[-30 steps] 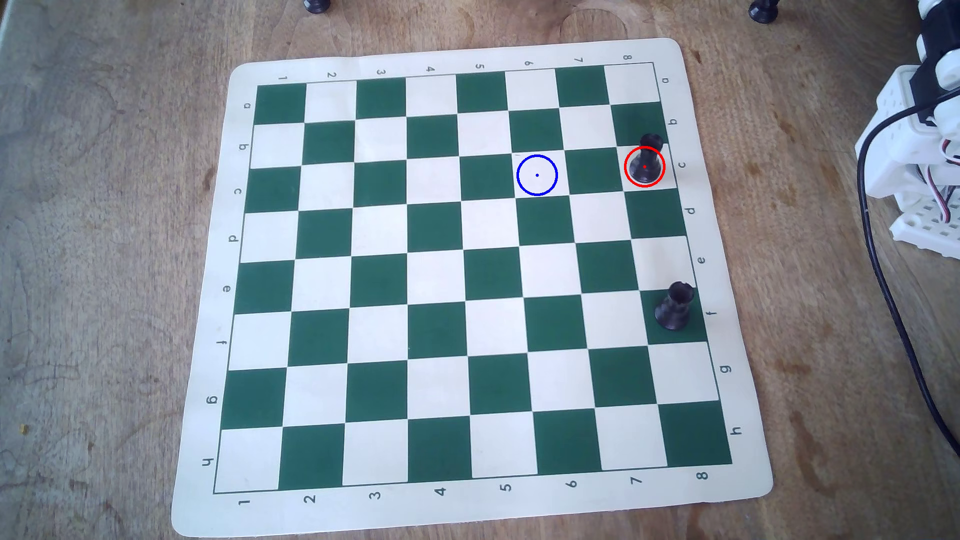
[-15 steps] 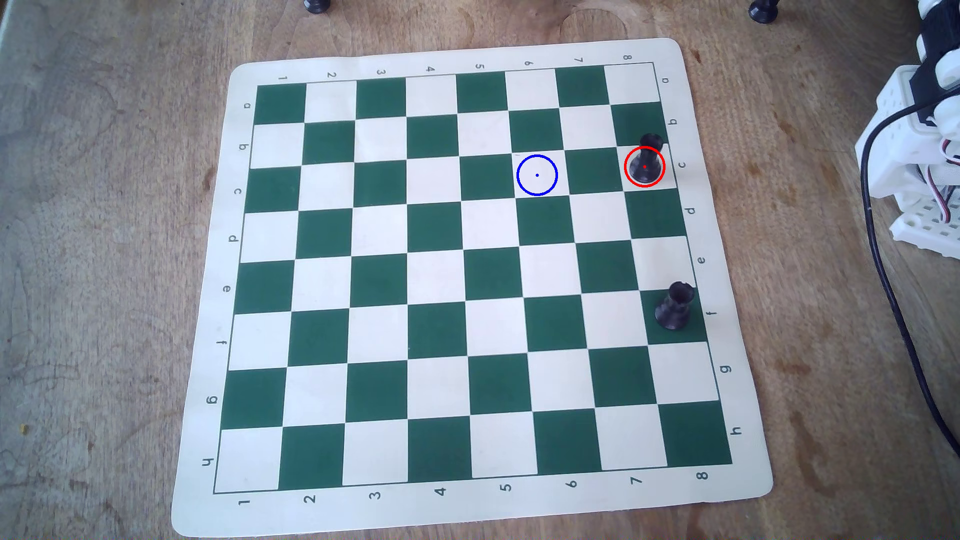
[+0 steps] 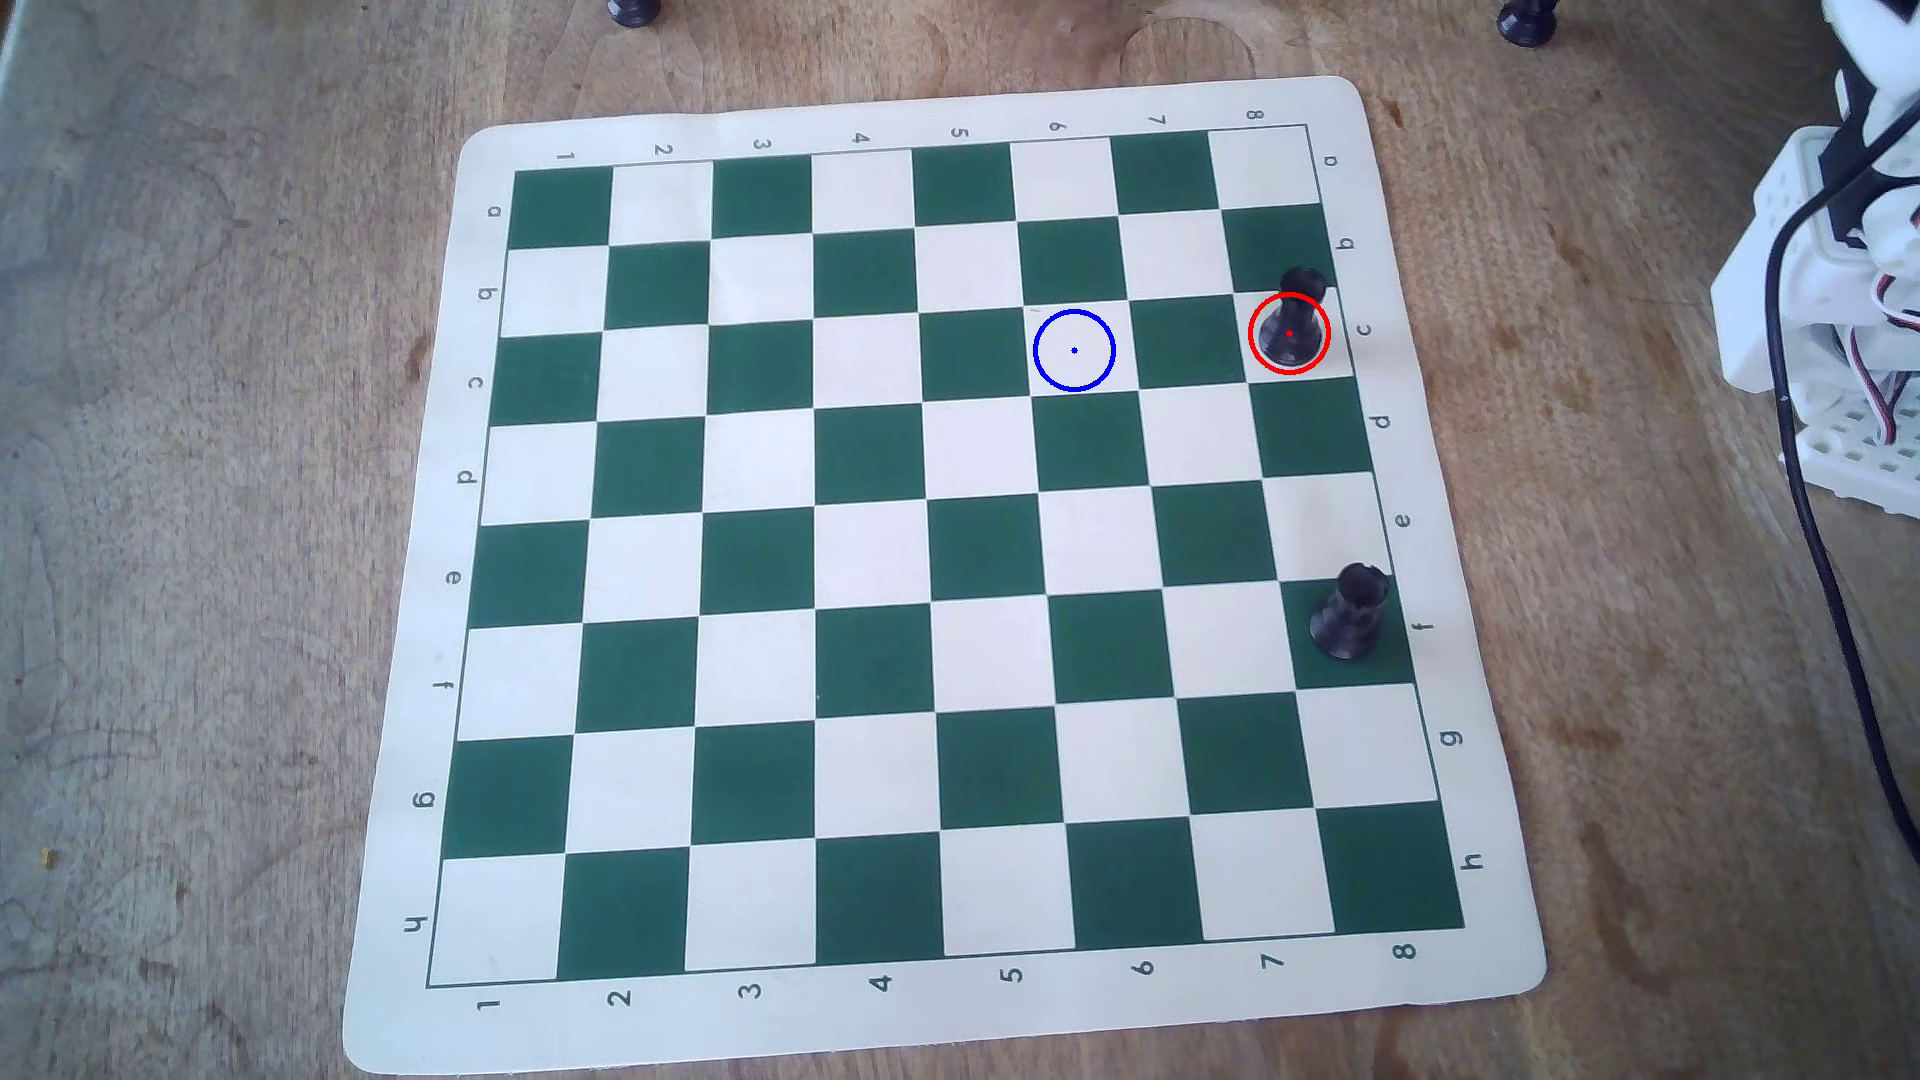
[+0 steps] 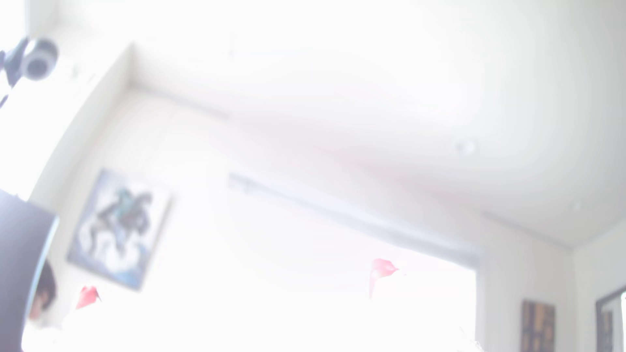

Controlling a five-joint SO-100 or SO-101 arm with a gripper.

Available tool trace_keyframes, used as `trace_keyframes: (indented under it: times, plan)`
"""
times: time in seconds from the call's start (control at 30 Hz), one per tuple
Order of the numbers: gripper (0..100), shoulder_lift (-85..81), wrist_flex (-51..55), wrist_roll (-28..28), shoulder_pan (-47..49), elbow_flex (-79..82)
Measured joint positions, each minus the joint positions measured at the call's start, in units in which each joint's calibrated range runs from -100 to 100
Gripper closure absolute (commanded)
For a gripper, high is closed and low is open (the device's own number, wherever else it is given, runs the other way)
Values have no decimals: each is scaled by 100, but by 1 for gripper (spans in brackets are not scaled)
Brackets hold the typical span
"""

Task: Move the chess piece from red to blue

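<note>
Worn brown wooden table (image 3: 208,519) is filling the overhead view, carrying a cream roll-up chess mat with green and cream squares (image 3: 940,1028), lying slightly askew with numbered and lettered borders.

White plastic robot arm with black motor blocks (image 3: 1829,301) is sitting off the mat at the right edge of the overhead view, only partly in frame; a black cable (image 3: 1839,623) is trailing from it down the right side of the table. The pincer itself is lying outside that view, and the wrist view is washed out and blurred, pointing up at a bright room with a framed picture on the wall (image 4: 118,230). Cannot tell whether the fingers are wide or narrow.

Small black rook with notched crown and flared base (image 3: 1291,322), the chess piece of the task, is standing upright on the cream square in column 8, row c, its base sitting inside the thin red circle with centre dot (image 3: 1252,334). Nothing is touching it.

A second black rook of the same shape (image 3: 1349,613) is standing on the green square in column 8, row f, well apart.

Thin blue circle with centre dot (image 3: 1074,311) is lying on the cream square in column 6, row c, with one green square between it and the red circle.
</note>
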State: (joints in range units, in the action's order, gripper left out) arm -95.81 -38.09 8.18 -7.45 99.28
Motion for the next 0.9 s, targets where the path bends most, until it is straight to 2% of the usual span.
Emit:
trace_keyframes:
  times: [0.1,0.13,0.23,0.27,0.4,0.43,0.53,0.57,0.7,0.8,0.9]
  plan:
    - [55,25,765,5,-184,-307]
    - [55,34,1657,-5,-243,-759]
    - [55,201,3092,-39,-457,-1563]
    - [54,595,4064,-117,-730,-2377]
    - [54,1315,5936,-205,-1114,-4184]
    - [54,1718,6948,-220,-1165,-5034]
    - [55,2279,8319,-303,-1202,-5947]
    - [55,2840,9299,-347,-1261,-6688]
    - [57,3972,11219,-386,-1364,-7745]
    - [59,4323,11673,-391,-1438,-7926]
    - [65,4885,12199,-469,-1438,-7962]
